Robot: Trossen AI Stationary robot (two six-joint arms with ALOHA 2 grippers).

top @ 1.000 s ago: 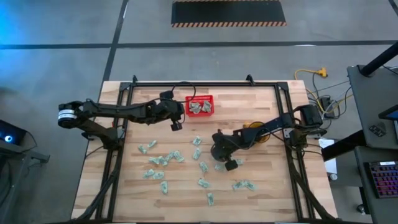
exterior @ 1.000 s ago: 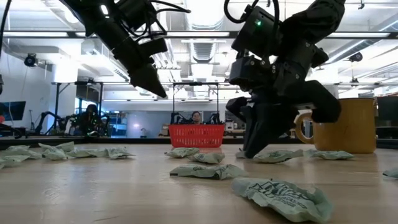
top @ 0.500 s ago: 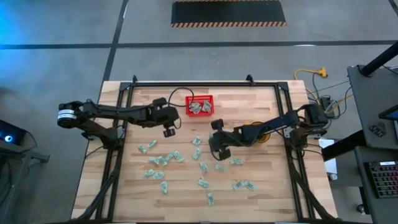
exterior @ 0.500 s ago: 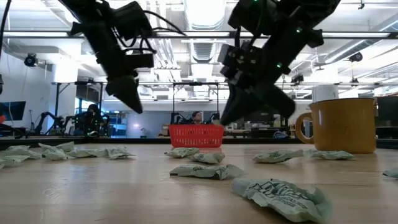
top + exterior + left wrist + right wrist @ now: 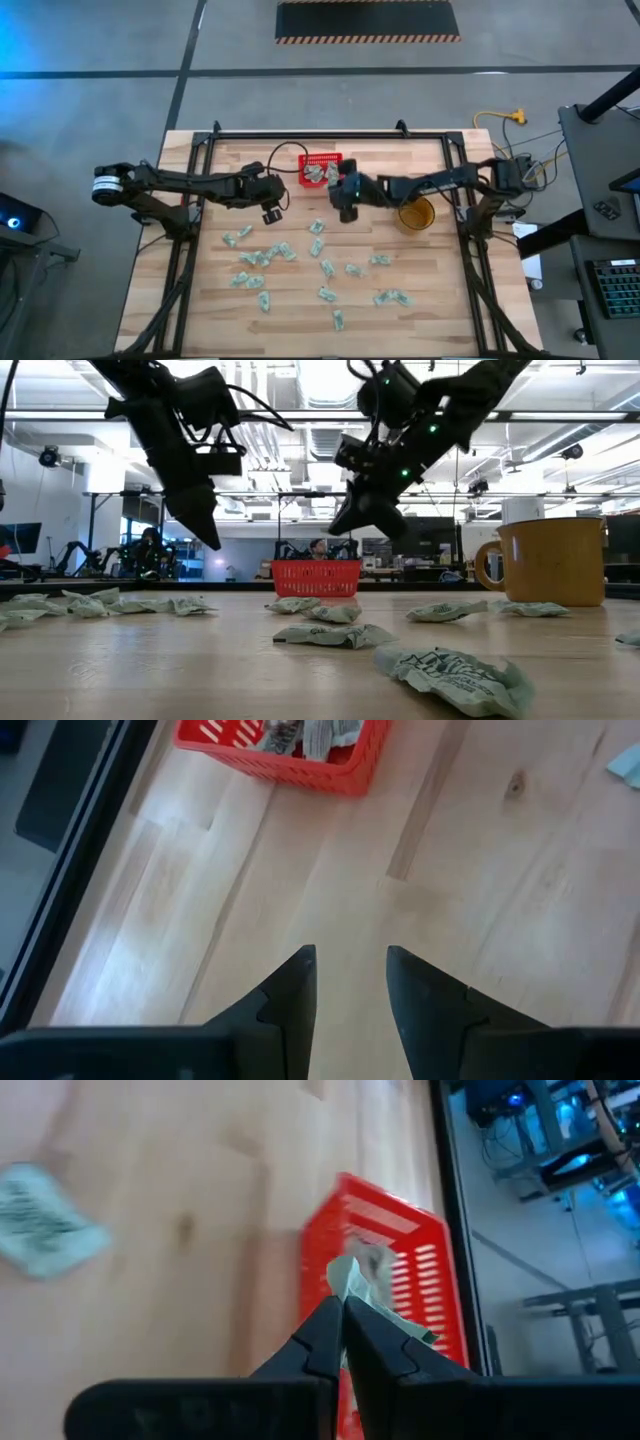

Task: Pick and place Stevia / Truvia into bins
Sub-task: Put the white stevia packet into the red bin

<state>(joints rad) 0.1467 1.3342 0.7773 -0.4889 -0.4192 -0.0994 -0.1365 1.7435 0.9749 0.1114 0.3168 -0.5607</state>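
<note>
The right gripper (image 5: 342,1318) is closed on one pale green sachet (image 5: 352,1285), pinched between its fingertips, with the sachet's free end projecting beyond them. In the high view the right gripper (image 5: 345,203) is raised above the table just beside the near edge of the red basket (image 5: 311,161); in the right wrist view the red basket (image 5: 420,1265) lies directly beyond the held sachet. The basket stands near the far edge of the wooden table (image 5: 420,280) and already contains several sachets (image 5: 318,172). The left gripper (image 5: 272,207) is on the other side of the basket, raised above bare wood, its fingers (image 5: 290,990) parted with nothing between them. The loose sachets (image 5: 262,256) lie scattered over the near half of the table, well apart from the basket. A yellow mug (image 5: 416,213) stands on the table beneath the right arm; in the low view it shows at the right (image 5: 550,560).
</note>
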